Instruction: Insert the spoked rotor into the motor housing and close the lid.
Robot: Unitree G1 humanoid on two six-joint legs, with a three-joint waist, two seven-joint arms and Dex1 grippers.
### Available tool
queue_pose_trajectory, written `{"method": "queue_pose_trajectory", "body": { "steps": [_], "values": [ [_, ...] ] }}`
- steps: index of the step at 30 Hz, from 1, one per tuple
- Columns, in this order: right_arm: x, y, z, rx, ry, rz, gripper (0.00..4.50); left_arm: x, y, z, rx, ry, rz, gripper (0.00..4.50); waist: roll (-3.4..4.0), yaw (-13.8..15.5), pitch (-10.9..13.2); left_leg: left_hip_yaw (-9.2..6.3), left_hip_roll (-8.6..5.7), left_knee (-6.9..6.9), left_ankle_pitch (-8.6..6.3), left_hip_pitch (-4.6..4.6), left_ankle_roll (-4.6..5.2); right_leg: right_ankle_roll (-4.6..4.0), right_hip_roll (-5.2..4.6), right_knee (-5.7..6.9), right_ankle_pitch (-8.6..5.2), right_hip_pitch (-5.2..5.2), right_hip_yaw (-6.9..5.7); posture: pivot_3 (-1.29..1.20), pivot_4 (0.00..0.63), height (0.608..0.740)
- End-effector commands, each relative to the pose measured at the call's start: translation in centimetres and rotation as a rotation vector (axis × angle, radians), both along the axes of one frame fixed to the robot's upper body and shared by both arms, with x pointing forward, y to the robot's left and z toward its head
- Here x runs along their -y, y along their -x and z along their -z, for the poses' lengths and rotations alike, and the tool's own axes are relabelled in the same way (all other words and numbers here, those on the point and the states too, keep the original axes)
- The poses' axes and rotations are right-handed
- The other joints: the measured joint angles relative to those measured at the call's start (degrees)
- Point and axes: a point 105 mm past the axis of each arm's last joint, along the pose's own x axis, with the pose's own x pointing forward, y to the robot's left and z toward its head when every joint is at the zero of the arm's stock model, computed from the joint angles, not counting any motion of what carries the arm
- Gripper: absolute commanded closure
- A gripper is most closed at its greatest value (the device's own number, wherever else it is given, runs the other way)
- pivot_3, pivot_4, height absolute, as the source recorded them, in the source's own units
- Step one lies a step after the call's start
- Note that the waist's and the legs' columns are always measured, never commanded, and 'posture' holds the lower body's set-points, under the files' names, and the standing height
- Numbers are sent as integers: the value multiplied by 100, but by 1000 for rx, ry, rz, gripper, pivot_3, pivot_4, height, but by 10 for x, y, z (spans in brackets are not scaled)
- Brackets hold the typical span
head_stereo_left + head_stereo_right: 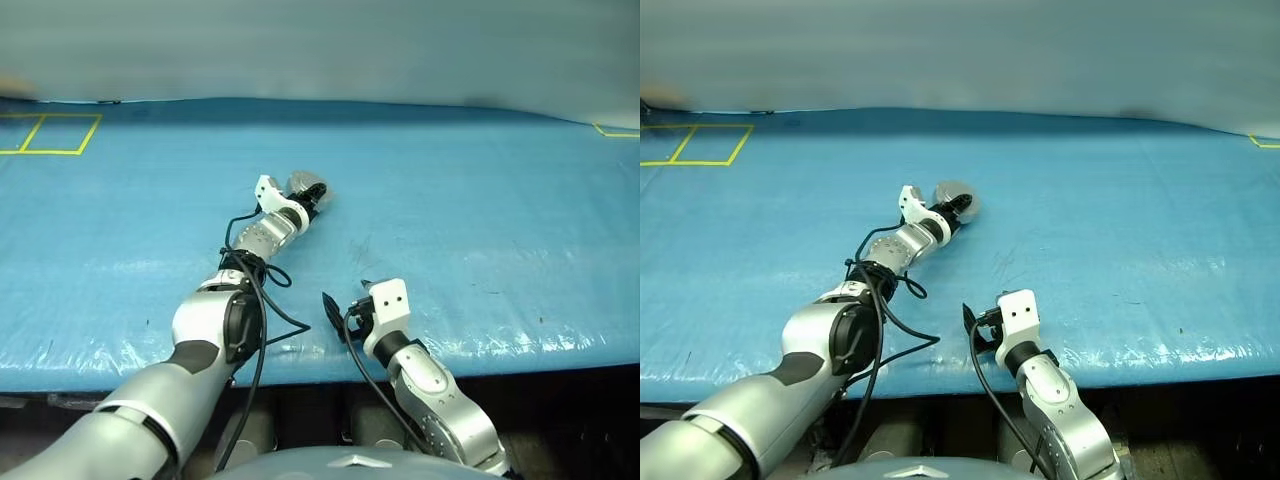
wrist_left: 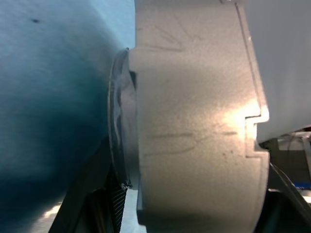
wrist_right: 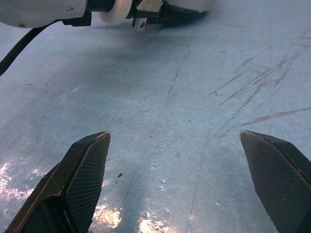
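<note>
Left wrist view: left end effector [image 1: 958, 208] grasps motor housing [image 2: 194, 116]; right end effector [image 3: 180, 184] released, empty. Step: positioning housing; rotor insertion next.

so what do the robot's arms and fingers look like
Both arms have silver-grey metal shells with black joints and loose black cables looping along them. The left arm carries a small white bracket at the wrist; the right arm ends in a white block with two dark holes. The right gripper's fingers are black wedges with a fine mesh texture.

Count on the blue table

One motor housing [image 1: 958, 203], two grippers: left gripper [image 1: 958, 210], right gripper [image 3: 187, 184]. One blue table [image 1: 480, 240], with two yellow-taped squares [image 1: 45, 134] at its far left corner.
</note>
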Motion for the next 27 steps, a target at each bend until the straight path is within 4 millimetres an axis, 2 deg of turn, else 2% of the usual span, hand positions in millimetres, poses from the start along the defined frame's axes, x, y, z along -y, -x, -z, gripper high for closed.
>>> {"method": "queue_pose_trajectory", "body": {
  "steps": [1, 2, 8, 9, 13, 17, 20, 22, 24, 27],
  "values": [
    [1, 0, -9, 39, 3, 4, 0, -11, -12, -19, 40, -40, -71, 2119, -1, -6, 1, 0, 0, 3, 0, 0, -1, 1, -1, 2, 1, 1, 0, 0, 150, 740],
    [1, 0, -9, 37, 4, 4, 0, -14, -12, -17, 27, -43, -82, 2119, -2, -12, 1, 1, -4, 3, 1, 3, -1, 3, -3, 4, 2, 1, 3, 0, 150, 740],
    [-2, -1, -6, 24, 2, -6, 0, -27, -8, 1, -35, -92, -80, 127, -3, -22, -2, 0, -5, 8, 6, 21, -8, 3, -2, 13, 3, 15, 3, 0, 150, 740],
    [-2, -1, -6, 24, 2, -9, 0, -28, -7, 3, -42, -99, -77, 24, -3, -31, -4, 0, -4, 8, 6, 27, -8, 3, -1, 13, 3, 21, 3, 0, 150, 740],
    [-10, -4, -6, 23, -3, -43, 0, -51, 9, 37, -165, -150, -45, 24, -12, -119, -10, 4, -1, -6, 4, 108, -6, 2, 1, 9, 1, 95, 8, 0, 150, 740],
    [-12, -4, -5, 19, -8, -58, 0, -65, 29, 59, -239, -168, 55, 24, -22, -193, -39, 7, 12, -8, -6, 133, 12, -1, 7, 13, 1, 113, 11, 0, 150, 740],
    [-12, -4, -3, 10, -11, -65, 0, -71, 49, 69, -258, -182, 161, 24, -20, -227, -48, 9, 24, -15, -5, 182, 6, -10, 8, 10, 2, 159, 12, 0, 150, 740],
    [-9, -3, -1, 0, -18, -63, 0, -79, 70, 73, -260, -202, 239, 24, -19, -248, -74, 14, 26, -42, -5, 233, 0, -18, -8, 5, -5, 195, 19, 0, 150, 740],
    [-6, -3, 0, -8, -31, -54, 0, -85, 85, 73, -254, -207, 268, 24, -19, -239, -100, 14, 34, -54, -3, 249, -12, -28, -10, 7, -10, 200, 27, 0, 150, 740],
    [3, -3, 5, -27, -73, -16, 0, -99, 109, 70, -178, -323, 299, 24, -9, -218, -129, 4, 40, -64, -8, 263, -31, -48, -13, 10, -21, 197, 27, 0, 150, 740]
  ]
}}
